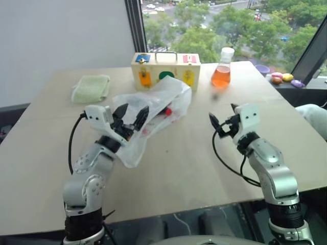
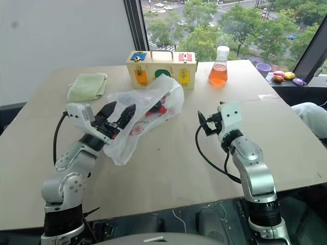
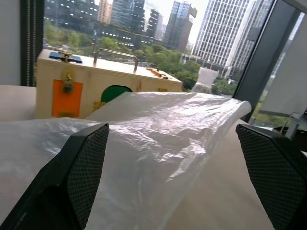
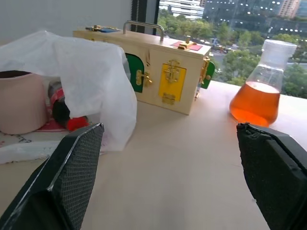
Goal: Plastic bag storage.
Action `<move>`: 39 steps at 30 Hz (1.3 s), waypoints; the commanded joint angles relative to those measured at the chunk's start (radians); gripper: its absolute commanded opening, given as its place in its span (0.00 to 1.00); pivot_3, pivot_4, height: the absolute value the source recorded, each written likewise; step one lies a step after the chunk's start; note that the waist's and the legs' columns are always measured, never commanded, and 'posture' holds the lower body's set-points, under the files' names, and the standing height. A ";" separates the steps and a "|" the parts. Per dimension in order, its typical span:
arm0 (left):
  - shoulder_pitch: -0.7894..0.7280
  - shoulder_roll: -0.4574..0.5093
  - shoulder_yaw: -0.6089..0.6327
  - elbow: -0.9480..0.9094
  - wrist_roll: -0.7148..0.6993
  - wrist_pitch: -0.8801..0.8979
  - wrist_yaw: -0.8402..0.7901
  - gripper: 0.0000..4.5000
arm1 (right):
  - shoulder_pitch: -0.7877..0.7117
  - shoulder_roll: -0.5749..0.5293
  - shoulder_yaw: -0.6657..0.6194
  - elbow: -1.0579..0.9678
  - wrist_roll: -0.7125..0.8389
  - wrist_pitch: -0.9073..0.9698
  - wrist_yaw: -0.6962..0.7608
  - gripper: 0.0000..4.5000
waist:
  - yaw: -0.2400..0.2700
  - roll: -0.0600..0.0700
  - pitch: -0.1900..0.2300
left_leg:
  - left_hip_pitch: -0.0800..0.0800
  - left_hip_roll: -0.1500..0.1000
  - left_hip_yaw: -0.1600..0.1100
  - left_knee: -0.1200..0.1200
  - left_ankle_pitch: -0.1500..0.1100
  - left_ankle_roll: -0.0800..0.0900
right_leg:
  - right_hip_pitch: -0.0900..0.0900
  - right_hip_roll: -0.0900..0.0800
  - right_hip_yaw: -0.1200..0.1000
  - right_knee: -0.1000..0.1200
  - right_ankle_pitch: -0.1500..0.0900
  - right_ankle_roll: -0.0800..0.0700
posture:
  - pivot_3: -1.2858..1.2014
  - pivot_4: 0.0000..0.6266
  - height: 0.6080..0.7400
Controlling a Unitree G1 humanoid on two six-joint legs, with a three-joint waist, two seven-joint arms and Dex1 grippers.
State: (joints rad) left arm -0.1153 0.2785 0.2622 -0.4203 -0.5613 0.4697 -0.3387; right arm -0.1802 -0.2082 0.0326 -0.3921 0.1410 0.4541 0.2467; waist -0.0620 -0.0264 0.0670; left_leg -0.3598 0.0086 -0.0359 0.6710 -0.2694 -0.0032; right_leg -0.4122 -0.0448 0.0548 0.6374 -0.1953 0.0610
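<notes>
no readable text anywhere — no labels, brands or numbers. the red print under the plastic bag [image 4: 72, 81] is too blurred to make out — can't tell what it says.

Right gripper [image 4: 170, 177] fingers [image 4: 72, 182] spread wide, nothing between them, bare table [image 4: 182, 158] below. Plastic bag [image 4: 72, 72] slumps against wooden box [image 4: 158, 67]; beige cup [image 4: 19, 103] and red-black item [image 4: 64, 112] show at bag's open mouth. Flask of orange liquid [image 4: 259, 86] stands near table's far edge, beside box, apart.
</notes>
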 commanded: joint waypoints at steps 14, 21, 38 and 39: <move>0.023 -0.015 -0.035 -0.040 0.025 -0.017 0.037 0.98 | -0.006 0.009 -0.015 -0.058 -0.015 -0.013 -0.041 1.00 | 0.000 0.000 0.000 | 0.000 0.000 0.000 0.000 0.000 0.000 | 0.000 0.000 0.000 0.000 0.000 0.000 | 0.52 0.00 1.00; 0.044 -0.003 -0.049 -0.044 0.044 -0.021 0.034 0.98 | -0.010 0.009 -0.005 -0.053 -0.016 -0.015 -0.035 1.00 | 0.000 0.000 0.000 | 0.000 0.000 0.000 0.000 0.000 0.000 | 0.000 0.000 0.000 0.000 0.000 0.000 | 0.52 0.00 1.00; 0.528 0.075 0.122 -0.240 -0.016 -0.117 -0.109 0.98 | 0.047 -0.055 0.001 -0.068 0.029 -0.021 0.083 1.00 | -0.002 0.003 -0.002 | -0.001 0.003 0.001 -0.002 -0.001 0.001 | 0.000 0.000 -0.001 -0.006 -0.001 0.000 | 0.52 0.00 1.00; 0.562 0.077 0.119 -0.241 -0.007 -0.124 -0.119 0.98 | 0.057 -0.062 0.002 -0.069 0.033 -0.025 0.095 1.00 | -0.002 0.003 -0.003 | -0.001 0.003 0.001 -0.002 -0.001 0.001 | 0.000 0.000 -0.001 -0.007 -0.001 0.000 | 0.52 0.00 1.00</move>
State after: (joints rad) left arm 0.4353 0.3450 0.3645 -0.6126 -0.5630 0.3760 -0.4378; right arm -0.1249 -0.2599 0.0396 -0.4144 0.1589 0.4529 0.3221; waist -0.0644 -0.0234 0.0645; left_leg -0.3612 0.0116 -0.0353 0.6687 -0.2710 -0.0019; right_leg -0.4124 -0.0444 0.0530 0.6296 -0.1959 0.0610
